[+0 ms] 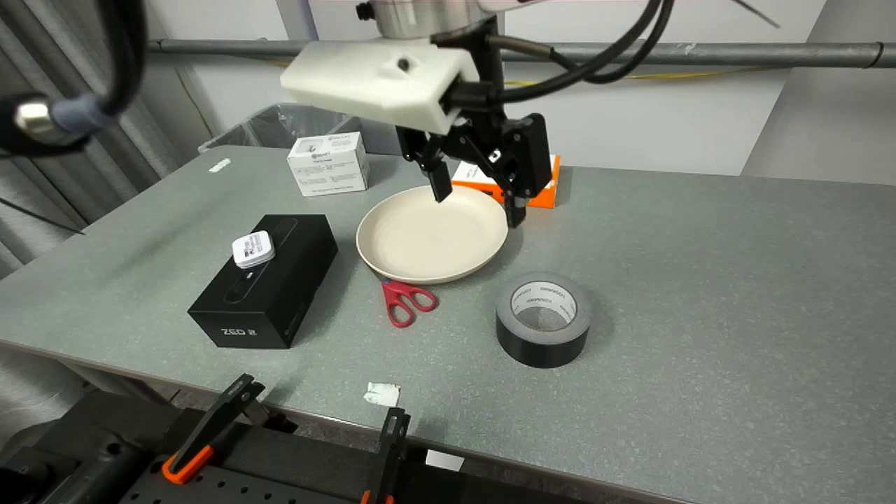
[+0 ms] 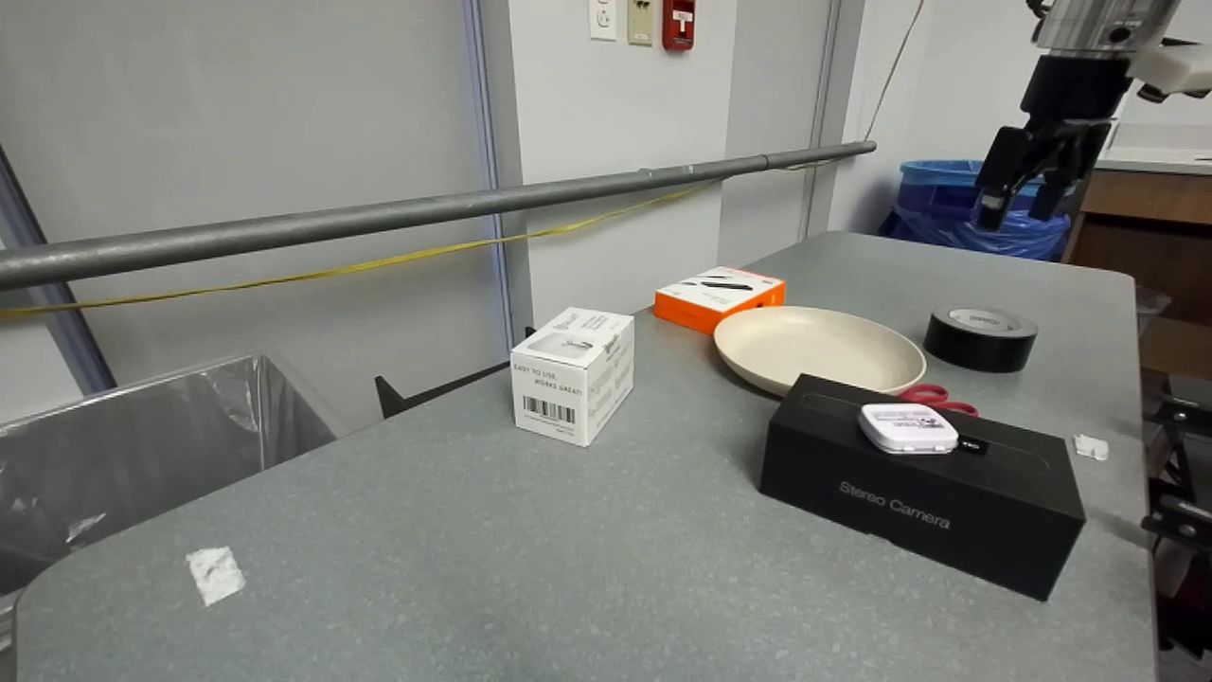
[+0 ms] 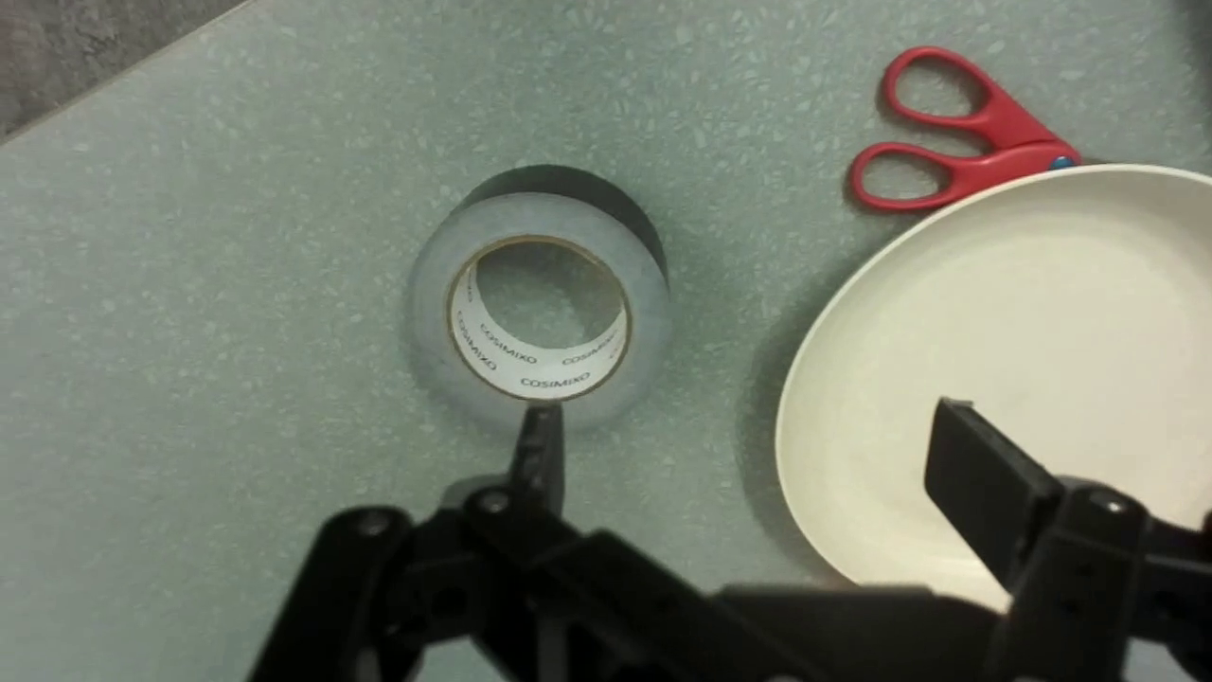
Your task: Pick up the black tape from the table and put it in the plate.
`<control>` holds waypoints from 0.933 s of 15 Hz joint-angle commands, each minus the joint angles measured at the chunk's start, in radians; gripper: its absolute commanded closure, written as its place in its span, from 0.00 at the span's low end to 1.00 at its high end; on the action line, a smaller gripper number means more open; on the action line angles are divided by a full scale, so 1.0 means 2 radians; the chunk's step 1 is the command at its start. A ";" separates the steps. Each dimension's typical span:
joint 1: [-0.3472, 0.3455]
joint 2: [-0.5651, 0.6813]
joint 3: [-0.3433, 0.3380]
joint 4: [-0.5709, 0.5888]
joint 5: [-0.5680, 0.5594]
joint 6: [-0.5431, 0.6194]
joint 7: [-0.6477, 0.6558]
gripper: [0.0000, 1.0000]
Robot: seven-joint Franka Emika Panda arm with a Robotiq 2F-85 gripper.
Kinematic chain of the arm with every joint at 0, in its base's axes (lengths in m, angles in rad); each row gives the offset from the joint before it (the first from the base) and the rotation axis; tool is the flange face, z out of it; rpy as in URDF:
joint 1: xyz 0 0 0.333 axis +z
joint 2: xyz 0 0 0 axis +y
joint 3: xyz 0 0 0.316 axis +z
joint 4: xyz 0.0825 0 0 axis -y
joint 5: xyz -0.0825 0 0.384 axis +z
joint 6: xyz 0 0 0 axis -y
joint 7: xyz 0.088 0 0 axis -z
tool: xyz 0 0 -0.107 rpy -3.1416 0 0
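Observation:
The black tape (image 1: pixel 542 350) lies flat on the grey speckled table (image 1: pixel 714 315), hollow centre up. It also shows in an exterior view (image 2: pixel 980 346) and in the wrist view (image 3: pixel 540 216). The cream plate (image 1: pixel 430 241) lies beside it, bare; it also shows in an exterior view (image 2: pixel 814 346) and in the wrist view (image 3: pixel 1042 313). My gripper (image 1: pixel 479 201) is open and empty, above the table, in both exterior views (image 2: pixel 1019 208). In the wrist view its fingers (image 3: pixel 747 417) are wide apart; one overlaps the tape's edge, the other overlaps the plate.
Red scissors (image 1: pixel 404 301) touch or lie partly under the plate's rim. A black box (image 1: pixel 269 287) bears a small white case (image 1: pixel 253 249). A white box (image 1: pixel 327 164) and an orange-and-white box (image 2: pixel 720 298) stand toward the wall. A pipe (image 2: pixel 426 213) runs along the wall.

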 commanded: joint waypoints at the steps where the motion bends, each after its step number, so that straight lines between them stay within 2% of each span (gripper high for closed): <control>1: -0.021 0.076 -0.002 0.039 -0.036 0.031 0.043 0.00; 4: -0.017 0.114 -0.016 0.063 -0.043 0.035 0.072 0.00; 5: -0.010 0.115 -0.023 0.071 -0.029 0.023 0.069 0.00; 6: -0.003 0.090 -0.026 0.047 -0.026 0.020 0.048 0.00; 11: 0.001 0.098 -0.031 0.051 -0.025 0.020 0.048 0.00; 14: 0.005 0.161 -0.028 0.083 -0.045 0.046 0.106 0.00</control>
